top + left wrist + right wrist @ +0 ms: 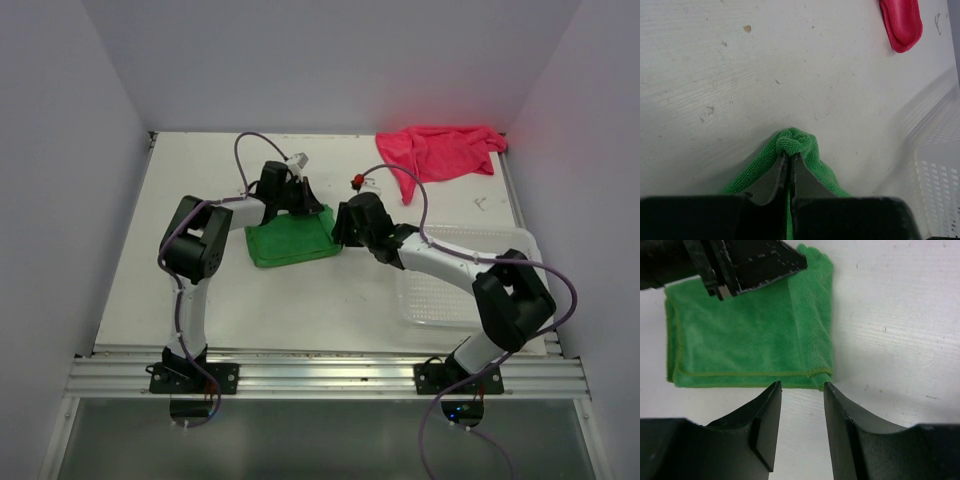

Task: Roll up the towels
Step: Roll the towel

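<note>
Left gripper (789, 157) pinches green towel (740, 340) edge, likely to start the roll; right gripper (802, 387) spread, empty, just off its corner.

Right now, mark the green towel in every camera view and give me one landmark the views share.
Top external: the green towel lies left of centre, between the two wrists.
Left wrist: bottom centre, a bunched edge pinched by the left gripper.
Right wrist: upper left, folded flat, just beyond the open right gripper.
Shared landmark: the left gripper, shut on the towel's far edge, shows in all three views.
</note>
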{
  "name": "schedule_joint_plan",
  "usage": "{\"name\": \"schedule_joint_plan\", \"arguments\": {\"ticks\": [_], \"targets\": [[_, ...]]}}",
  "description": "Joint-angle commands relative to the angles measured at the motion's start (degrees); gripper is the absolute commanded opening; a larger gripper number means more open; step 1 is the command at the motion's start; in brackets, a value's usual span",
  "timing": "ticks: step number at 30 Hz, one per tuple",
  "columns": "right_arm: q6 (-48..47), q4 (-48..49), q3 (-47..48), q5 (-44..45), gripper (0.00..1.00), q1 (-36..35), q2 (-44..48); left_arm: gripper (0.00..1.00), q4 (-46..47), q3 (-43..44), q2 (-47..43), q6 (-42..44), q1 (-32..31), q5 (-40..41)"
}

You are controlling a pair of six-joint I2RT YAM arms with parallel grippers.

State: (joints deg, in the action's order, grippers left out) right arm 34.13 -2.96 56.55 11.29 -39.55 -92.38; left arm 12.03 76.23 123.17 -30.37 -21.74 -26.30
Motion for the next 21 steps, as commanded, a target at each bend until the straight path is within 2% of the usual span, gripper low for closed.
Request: {"name": "schedule_joint_plan", "arguments": {"ticks": [1,13,21], "targets": [[1.29,4.54,0.22,-1.27,0.43,1.05,3.7,0.0,1.59,-0.82,-1.53,1.81,0.91,1.26],[1.29,4.54,4.79,-6.27,0.35,4.66,-5.25,0.0,1.77,-1.25,-2.06,1.81,0.91,1.17],[1.73,6.91,3.83,-9.44,0.36,4.57,-10.01,0.0,1.42,-1.34,-2.5,2.24,0.91,1.69]]}}
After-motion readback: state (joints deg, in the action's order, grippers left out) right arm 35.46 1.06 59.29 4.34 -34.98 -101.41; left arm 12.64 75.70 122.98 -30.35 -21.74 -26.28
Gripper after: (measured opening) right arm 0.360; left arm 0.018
